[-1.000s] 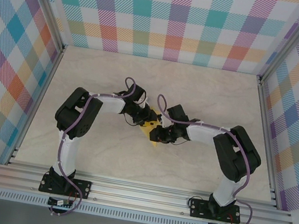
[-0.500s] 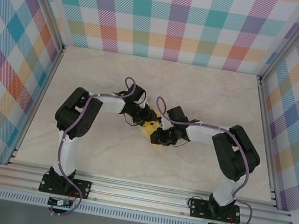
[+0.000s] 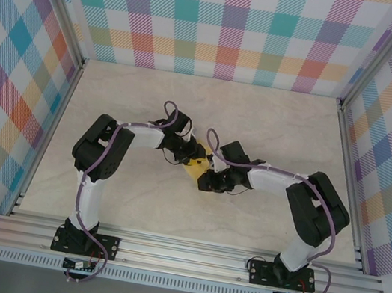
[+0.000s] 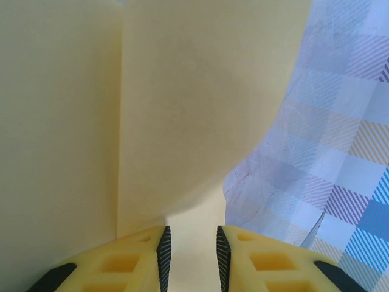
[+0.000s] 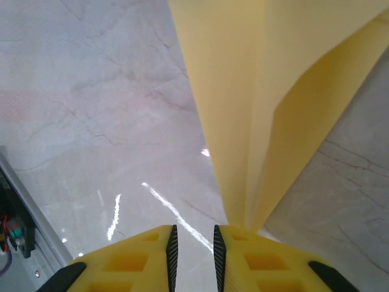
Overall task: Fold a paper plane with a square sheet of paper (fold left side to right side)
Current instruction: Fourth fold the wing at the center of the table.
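Reaching inward with the left arm (image 3: 103, 153) and the right arm (image 3: 310, 208), elbows bowed outward, wrists close together in the middle. Holding the left gripper (image 4: 190, 234) parted by a narrow slit, pads parallel. Holding the right gripper (image 5: 193, 234) likewise, barely parted.

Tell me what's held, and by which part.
No sure hold. The square sheet of paper meets the right end effector beside its jaws, bare table between them; whether the left end effector pinches it cannot be told.

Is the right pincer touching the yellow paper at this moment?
Cannot tell. In the right wrist view the yellow paper runs down to one finger of the right pincer, outside its gap, but neither contact nor a gap shows plainly.
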Available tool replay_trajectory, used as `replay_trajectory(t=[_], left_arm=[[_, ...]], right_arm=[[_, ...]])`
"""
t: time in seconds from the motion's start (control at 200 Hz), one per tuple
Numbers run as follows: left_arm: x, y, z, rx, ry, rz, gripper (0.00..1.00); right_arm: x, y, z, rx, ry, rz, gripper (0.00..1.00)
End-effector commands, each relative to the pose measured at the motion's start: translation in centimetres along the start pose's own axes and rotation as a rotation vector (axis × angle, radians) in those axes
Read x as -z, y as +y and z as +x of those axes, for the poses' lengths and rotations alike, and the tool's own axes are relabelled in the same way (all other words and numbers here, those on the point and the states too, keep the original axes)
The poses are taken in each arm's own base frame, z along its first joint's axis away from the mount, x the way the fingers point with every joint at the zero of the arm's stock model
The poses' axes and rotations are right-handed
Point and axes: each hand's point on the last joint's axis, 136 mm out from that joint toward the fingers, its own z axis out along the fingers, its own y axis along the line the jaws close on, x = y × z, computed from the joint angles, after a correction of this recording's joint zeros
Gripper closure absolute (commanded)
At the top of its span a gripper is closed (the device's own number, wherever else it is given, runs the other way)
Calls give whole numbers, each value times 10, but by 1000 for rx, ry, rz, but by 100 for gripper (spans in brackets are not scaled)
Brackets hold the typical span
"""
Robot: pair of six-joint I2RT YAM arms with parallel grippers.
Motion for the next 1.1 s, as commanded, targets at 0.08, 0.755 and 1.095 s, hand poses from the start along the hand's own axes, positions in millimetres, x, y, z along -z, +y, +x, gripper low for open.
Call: replay_trajectory(t=[0.08, 0.755, 1.095], left_arm=[[-3, 35, 9, 58, 11, -106, 73], [-4, 32, 9, 57, 10, -97, 73], [-4, 32, 9, 56, 11, -99, 73]], right_arm=[[24, -5, -39, -53, -141, -49, 75], [0, -19, -66, -201, -99, -162, 66], [0, -17, -62, -198, -92, -164, 67]])
